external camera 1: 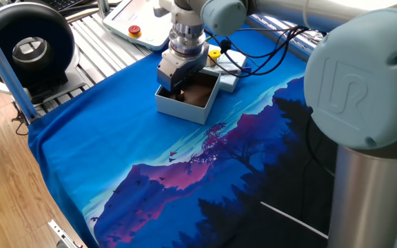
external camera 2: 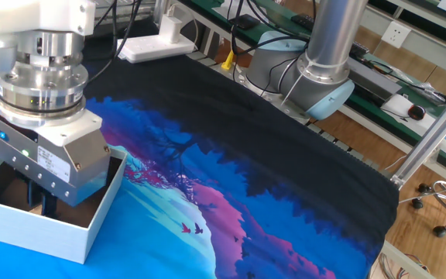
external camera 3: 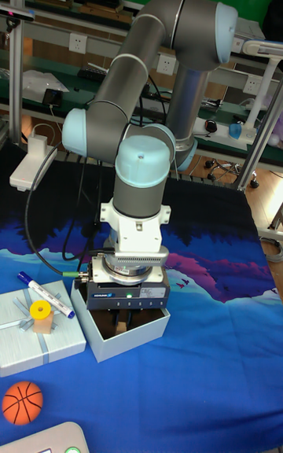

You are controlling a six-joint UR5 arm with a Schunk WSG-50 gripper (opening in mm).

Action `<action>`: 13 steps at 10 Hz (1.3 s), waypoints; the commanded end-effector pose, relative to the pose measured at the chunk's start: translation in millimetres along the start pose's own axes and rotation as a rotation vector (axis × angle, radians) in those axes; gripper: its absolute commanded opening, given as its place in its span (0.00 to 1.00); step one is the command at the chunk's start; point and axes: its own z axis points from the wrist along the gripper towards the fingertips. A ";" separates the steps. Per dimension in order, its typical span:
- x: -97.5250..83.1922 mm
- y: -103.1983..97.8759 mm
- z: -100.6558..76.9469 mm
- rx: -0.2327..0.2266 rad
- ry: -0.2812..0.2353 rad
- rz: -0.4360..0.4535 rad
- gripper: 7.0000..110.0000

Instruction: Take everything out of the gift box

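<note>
The gift box (external camera 1: 178, 108) (external camera 2: 45, 236) (external camera 3: 137, 333) stands on the blue cloth at the far side of the table. My gripper (external camera 1: 176, 93) (external camera 2: 40, 205) (external camera 3: 122, 325) reaches down inside it, open, fingers close to the brown floor. In the tall view a small wooden cube (external camera 3: 119, 330) shows between the fingers; whether they touch it is hidden. Outside the box, a yellow disc (external camera 3: 39, 311) (external camera 1: 214, 53) sits on another wooden cube (external camera 3: 42, 325) on the lid, a blue-and-white pen (external camera 3: 47, 295) lies beside them, and an orange ball (external camera 3: 22, 402) rests on the cloth.
The flat pale-blue lid (external camera 3: 63, 339) (external camera 1: 229, 81) lies right beside the box. A teach pendant (external camera 1: 135, 24) and a black round device (external camera 1: 27, 48) are past the cloth's edge. The arm's base (external camera 2: 320, 66) stands at the table's near right side.
</note>
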 end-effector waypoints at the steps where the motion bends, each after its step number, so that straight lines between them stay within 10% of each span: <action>1: -2.5 -0.5 1.4 -0.002 -0.005 0.011 0.15; 3: -3.0 0.8 -0.9 -0.006 -0.004 -0.028 0.15; 4: -3.3 -3.2 -3.5 0.006 0.000 -0.051 0.36; 13: -1.9 -4.5 3.0 0.016 -0.001 0.002 0.36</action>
